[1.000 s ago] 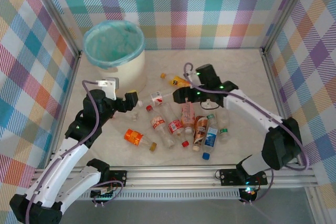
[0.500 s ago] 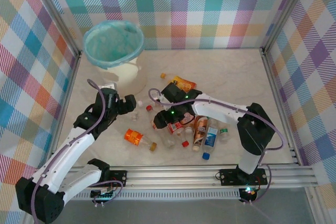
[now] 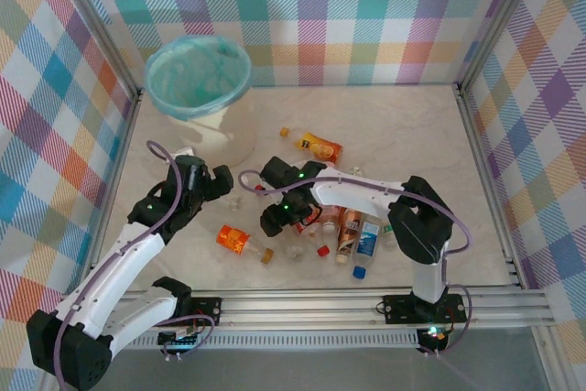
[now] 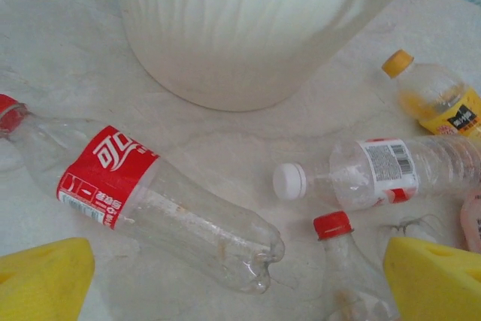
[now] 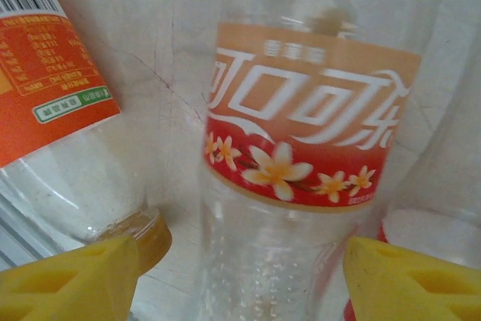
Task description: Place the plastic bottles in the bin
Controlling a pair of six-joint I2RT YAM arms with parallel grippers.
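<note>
Bin (image 3: pixel 222 128) cream, teal liner; walls (image 3: pixel 366 16) pastel plaid; bottle (image 4: pixel 150 201) label red.

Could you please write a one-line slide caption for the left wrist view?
Open left gripper over a clear, red-labelled plastic bottle lying beside the round cream-white plastic bin.

Bright, even light with soft shadows on the counter (image 3: pixel 412 125); the bin (image 4: pixel 248 28) glares white in the left wrist view.

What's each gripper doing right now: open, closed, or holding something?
Left gripper: open, holding nothing.
Right gripper: open, fingers either side of a flower-label bottle, no grip seen.
</note>
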